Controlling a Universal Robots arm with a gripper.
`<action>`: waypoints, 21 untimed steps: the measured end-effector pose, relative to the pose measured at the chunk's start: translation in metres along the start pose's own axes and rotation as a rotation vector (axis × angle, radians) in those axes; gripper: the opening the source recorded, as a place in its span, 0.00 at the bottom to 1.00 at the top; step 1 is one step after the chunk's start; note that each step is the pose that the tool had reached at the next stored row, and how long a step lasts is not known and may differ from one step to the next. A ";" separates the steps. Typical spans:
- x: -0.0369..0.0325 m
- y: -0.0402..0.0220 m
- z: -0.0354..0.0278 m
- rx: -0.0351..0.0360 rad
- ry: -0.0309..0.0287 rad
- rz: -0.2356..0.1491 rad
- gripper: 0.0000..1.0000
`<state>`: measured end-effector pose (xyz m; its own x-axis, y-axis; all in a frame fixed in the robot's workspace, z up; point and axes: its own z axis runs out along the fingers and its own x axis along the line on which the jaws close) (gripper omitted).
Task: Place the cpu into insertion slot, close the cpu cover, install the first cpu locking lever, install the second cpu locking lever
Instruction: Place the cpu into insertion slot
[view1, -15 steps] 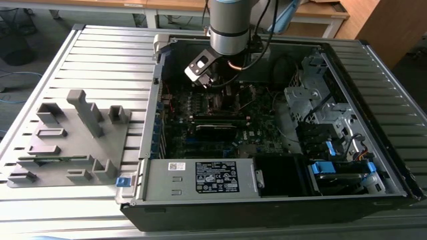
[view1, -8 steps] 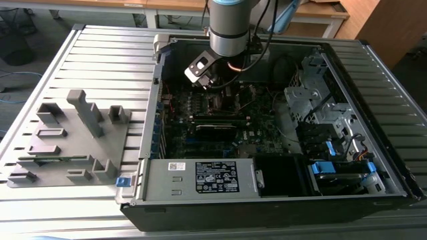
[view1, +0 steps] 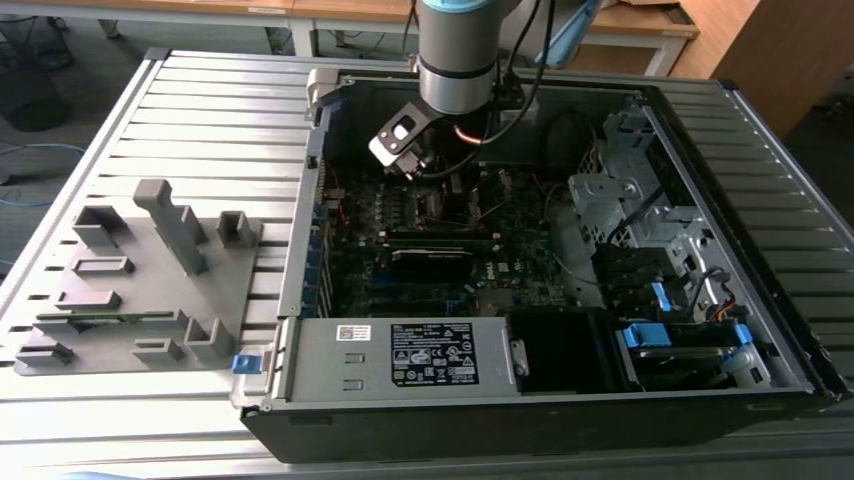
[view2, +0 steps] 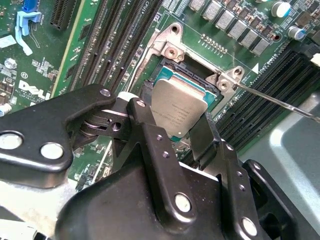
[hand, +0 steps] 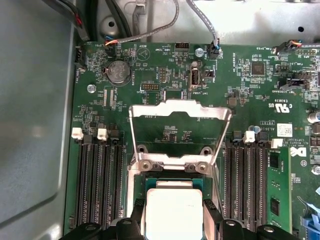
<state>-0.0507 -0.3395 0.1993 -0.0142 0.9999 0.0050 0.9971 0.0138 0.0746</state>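
The claw was closed narrowly on one grey square chip, pinching its edges between two fingers. The chip was at the one dark socket, though it could not be told whether it was fully seated. Just past it, in the first wrist view, the single silver cover stood raised on its hinge. One thin lever rod slanted away beside the socket. Farther out, one coin battery lay on the green board.

Robotics lab or workshop — slatted metal bench, opened computer case, grey parts fixture, wooden desks behind.
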 end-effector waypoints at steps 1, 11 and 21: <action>0.0001 0.0000 0.0004 0.0000 0.0001 0.000 0.54; 0.0014 -0.0004 0.0024 -0.0003 0.0057 0.002 0.54; 0.0015 -0.0007 0.0058 0.0000 0.0053 0.003 0.54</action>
<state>-0.0510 -0.3379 0.1934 -0.0119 0.9999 0.0105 0.9972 0.0111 0.0745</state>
